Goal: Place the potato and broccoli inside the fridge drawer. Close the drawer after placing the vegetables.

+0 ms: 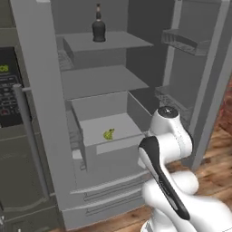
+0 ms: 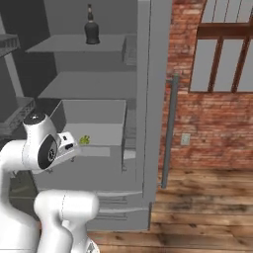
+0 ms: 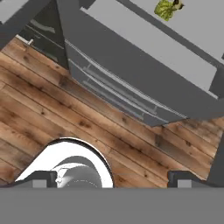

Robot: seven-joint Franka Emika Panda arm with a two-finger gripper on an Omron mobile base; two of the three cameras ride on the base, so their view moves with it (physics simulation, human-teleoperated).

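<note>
The fridge drawer (image 1: 113, 154) stands pulled out of the open fridge, a plain light-grey box with tall side walls. The broccoli (image 1: 108, 134) lies on its floor near the front, a tiny green floret, also seen as the broccoli (image 2: 85, 140) and at the top of the hand view as the broccoli (image 3: 166, 8). The potato is out of view. My gripper (image 3: 112, 179) hangs in front of the fridge, roughly level with the drawer (image 3: 144, 48), pointing down at the wooden floor. Its fingertips (image 3: 43, 178) stand far apart with nothing between them, so it is open.
A dark bottle (image 1: 99, 25) stands on the upper fridge shelf. Grooved grey drawer fronts (image 3: 113, 92) sit below the open drawer. The fridge door (image 1: 213, 81) with its racks stands open on the right. An oven panel (image 1: 9, 86) is at the left, a brick wall (image 2: 207, 123) to the right.
</note>
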